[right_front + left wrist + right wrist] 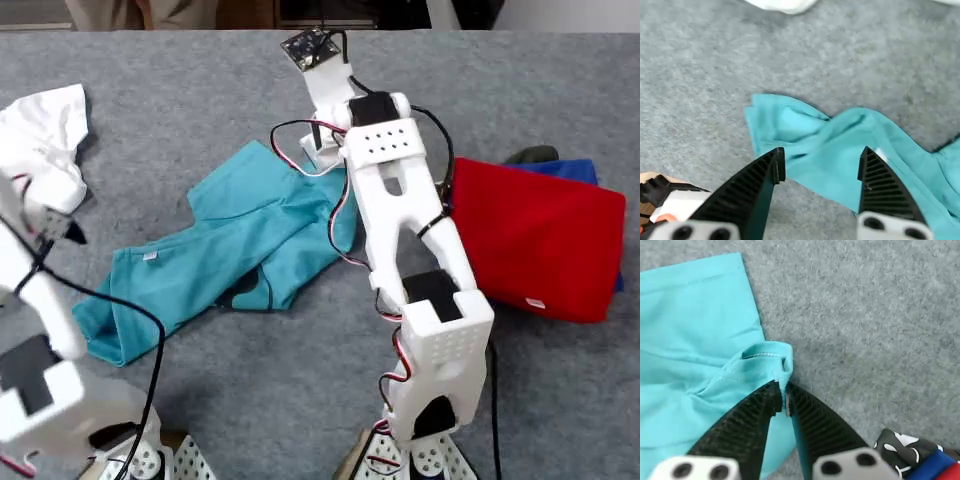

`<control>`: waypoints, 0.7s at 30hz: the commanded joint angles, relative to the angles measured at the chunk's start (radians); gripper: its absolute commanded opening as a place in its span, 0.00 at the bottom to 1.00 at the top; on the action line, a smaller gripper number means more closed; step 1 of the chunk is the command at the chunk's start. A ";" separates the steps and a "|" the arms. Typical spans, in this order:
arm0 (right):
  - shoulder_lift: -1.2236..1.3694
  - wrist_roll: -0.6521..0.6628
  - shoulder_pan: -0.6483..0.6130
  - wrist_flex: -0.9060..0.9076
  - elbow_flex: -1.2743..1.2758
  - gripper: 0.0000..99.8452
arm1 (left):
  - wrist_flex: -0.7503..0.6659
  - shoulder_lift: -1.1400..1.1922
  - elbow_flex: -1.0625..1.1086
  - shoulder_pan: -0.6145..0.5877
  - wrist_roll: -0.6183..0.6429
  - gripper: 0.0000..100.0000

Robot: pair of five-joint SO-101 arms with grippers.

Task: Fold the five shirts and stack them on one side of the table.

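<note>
Grey felt table (200,90) fills the high view. The teal shirt (250,240) sprawls crumpled mid-table, a white shirt (45,135) is bunched at the far left, and a folded red shirt (540,240) sits on a blue shirt (575,168) at the right. Left wrist view: the left gripper (822,162) hangs part open and empty over the teal shirt's corner. Right wrist view: the right gripper (785,390) is pinched closed on a fold of the teal shirt's hem, with a black-and-white patterned cloth (895,442) near it.
</note>
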 commanded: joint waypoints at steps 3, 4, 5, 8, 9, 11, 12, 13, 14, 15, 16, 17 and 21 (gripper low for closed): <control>-0.056 -0.009 -0.022 -0.071 0.015 0.00 | 0.034 0.122 -0.216 0.133 0.078 0.22; -0.053 -0.009 -0.024 -0.077 0.015 0.00 | 0.034 0.142 -0.241 0.144 0.094 0.20; -0.050 -0.009 -0.024 -0.078 0.016 0.00 | 0.034 0.163 -0.256 0.152 0.120 0.18; -0.050 -0.023 -0.021 -0.084 0.018 0.00 | 0.034 0.223 -0.275 0.195 0.155 0.15; -0.050 -0.026 -0.021 -0.084 0.018 0.00 | 0.034 0.240 -0.273 0.209 0.155 0.15; -0.050 -0.026 -0.021 -0.084 0.018 0.00 | 0.034 0.272 -0.265 0.224 0.153 0.15; -0.050 -0.026 -0.021 -0.084 0.018 0.00 | 0.034 0.286 -0.262 0.227 0.150 0.15; -0.050 -0.025 -0.019 -0.084 0.016 0.00 | 0.034 0.300 -0.262 0.227 0.143 0.15; -0.050 -0.025 -0.018 -0.086 0.016 0.00 | 0.034 0.314 -0.262 0.227 0.129 0.15; -0.050 -0.025 -0.018 -0.091 0.016 0.00 | 0.034 0.325 -0.262 0.227 0.123 0.15; -0.050 -0.025 -0.016 -0.094 0.018 0.00 | 0.034 0.334 -0.262 0.227 0.120 0.15; -0.050 -0.025 -0.016 -0.095 0.018 0.00 | 0.034 0.343 -0.264 0.227 0.121 0.15; -0.050 -0.025 -0.016 -0.098 0.018 0.00 | 0.031 0.384 -0.273 0.229 0.137 0.15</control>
